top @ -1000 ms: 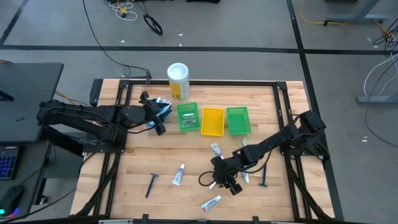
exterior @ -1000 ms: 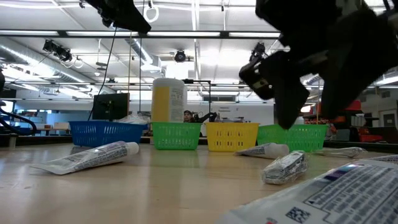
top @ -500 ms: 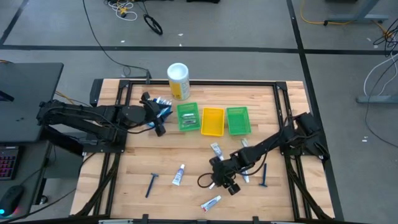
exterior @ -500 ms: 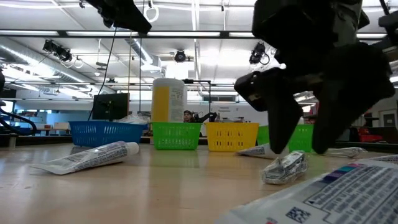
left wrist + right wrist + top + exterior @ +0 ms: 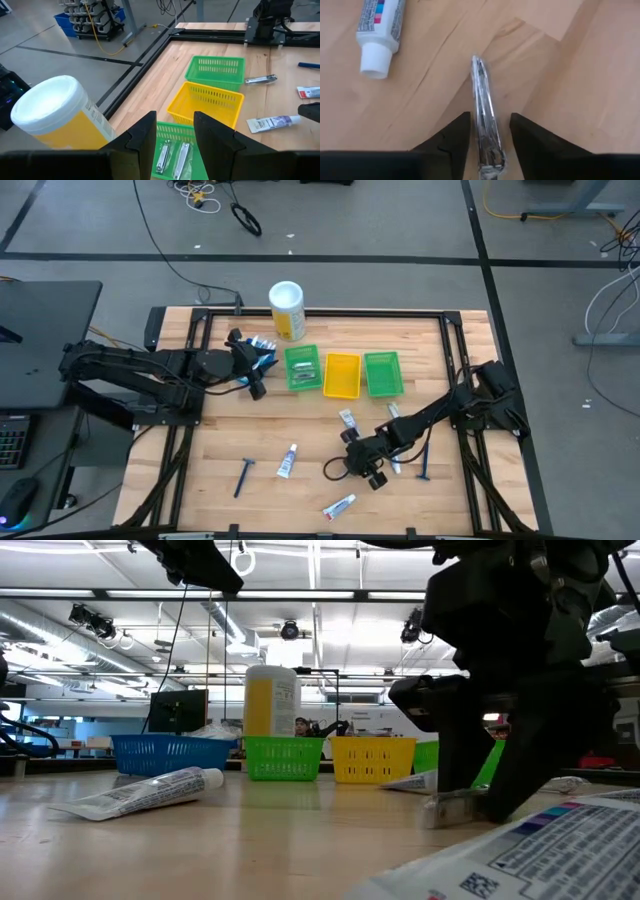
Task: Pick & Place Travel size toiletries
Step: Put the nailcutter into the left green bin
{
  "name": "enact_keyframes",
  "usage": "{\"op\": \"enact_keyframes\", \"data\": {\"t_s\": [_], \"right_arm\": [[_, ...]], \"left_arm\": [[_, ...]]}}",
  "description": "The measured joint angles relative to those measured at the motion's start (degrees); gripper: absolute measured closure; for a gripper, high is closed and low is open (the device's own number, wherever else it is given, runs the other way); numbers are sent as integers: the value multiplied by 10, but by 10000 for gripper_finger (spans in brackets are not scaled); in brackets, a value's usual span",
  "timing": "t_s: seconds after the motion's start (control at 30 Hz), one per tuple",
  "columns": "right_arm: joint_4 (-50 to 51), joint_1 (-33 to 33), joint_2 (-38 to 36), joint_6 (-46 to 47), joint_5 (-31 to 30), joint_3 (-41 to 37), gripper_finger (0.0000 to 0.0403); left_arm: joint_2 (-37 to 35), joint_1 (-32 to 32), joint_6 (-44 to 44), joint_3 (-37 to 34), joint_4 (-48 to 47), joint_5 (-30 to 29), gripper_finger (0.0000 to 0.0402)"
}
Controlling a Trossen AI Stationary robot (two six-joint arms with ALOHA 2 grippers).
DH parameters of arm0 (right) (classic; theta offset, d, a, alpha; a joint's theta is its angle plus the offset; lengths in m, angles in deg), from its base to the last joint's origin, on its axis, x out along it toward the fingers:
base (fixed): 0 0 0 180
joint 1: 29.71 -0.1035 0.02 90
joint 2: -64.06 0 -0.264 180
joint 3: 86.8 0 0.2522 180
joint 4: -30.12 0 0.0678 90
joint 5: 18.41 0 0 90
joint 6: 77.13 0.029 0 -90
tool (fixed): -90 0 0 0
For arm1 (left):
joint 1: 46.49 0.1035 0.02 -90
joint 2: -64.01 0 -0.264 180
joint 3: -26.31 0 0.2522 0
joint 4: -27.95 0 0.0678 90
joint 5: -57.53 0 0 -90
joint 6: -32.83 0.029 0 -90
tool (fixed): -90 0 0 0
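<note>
A small silver packet [image 5: 482, 100] lies flat on the wooden table [image 5: 300, 430], near its front right. My right gripper [image 5: 489, 135] is down at the table, open, with one finger on each side of the packet's near end; the low view shows the same packet [image 5: 450, 812]. Toothpaste tubes [image 5: 288, 461] [image 5: 340, 505] [image 5: 347, 420] and dark razors [image 5: 243, 476] [image 5: 424, 462] lie loose on the table. My left gripper [image 5: 172, 135] hovers open and empty beside the left green bin [image 5: 303, 369], which holds silver packets [image 5: 172, 156]. My right gripper's fingers [image 5: 457, 135] come slanting down from the table's right side and lie along the silver packet's near end [image 5: 490, 150], one on each side. The packet lies flat on the table. Whether the fingers touch it I cannot tell.
A yellow bin [image 5: 342, 375] and a second green bin [image 5: 383, 373] stand in a row at the table's far middle, with a blue bin [image 5: 262, 352] under my left arm. A white-and-yellow canister [image 5: 287, 310] stands at the far edge. A toothpaste tube [image 5: 379, 30] lies close to the packet.
My right gripper has sunk to the table and tipped steeper, so its fingers now stand on either side of the silver packet, a little closer together than before. The packet has stayed where it was.
</note>
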Motion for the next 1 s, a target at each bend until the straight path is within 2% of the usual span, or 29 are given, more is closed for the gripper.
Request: {"op": "enact_keyframes", "data": {"t_s": [0.23,0.37,0.53,0.67,0.8,0.87,1.0], "right_arm": [[-11,2,0,11,-15,-11,358],[-41,14,-10,17,-5,-14,361],[-49,59,-44,-5,-58,1,361],[-58,114,-62,-35,-70,10,361],[-85,166,-62,-67,-48,13,361],[-94,187,-57,-72,-21,13,361],[-97,215,-58,-74,-15,13,361]], "left_arm": [[0,0,0,0,0,0,263],[0,0,0,0,1,2,263],[0,0,-56,0,0,59,263],[12,0,-62,0,-5,84,263],[47,0,-29,0,-6,117,263],[77,3,-12,0,5,138,262],[150,17,-11,0,29,159,247]]}}
